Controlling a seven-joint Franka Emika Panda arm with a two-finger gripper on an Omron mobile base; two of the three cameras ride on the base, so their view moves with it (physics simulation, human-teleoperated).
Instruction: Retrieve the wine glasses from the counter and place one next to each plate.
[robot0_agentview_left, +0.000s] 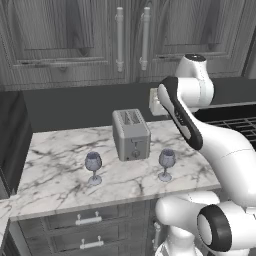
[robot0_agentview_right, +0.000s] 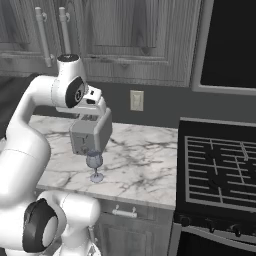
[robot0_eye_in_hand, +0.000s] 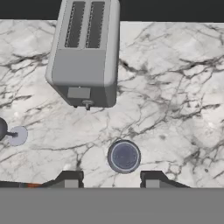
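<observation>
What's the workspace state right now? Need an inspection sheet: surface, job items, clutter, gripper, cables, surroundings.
Surface: white marble counter with grey veins, over dark drawers with silver handles.
Job's things: two wine glasses upright on the counter, left wine glass and right wine glass, apart, on either side of the toaster and nearer the front edge. No plates seen.
Clutter: silver two-slot toaster between the glasses, set further back.
Gripper: gripper open, holding nothing, above the right wine glass, looking down into its bowl.
Cables: nothing seen.
Surroundings: dark wood cabinets above, wall outlet, black gas stove to the right.
</observation>
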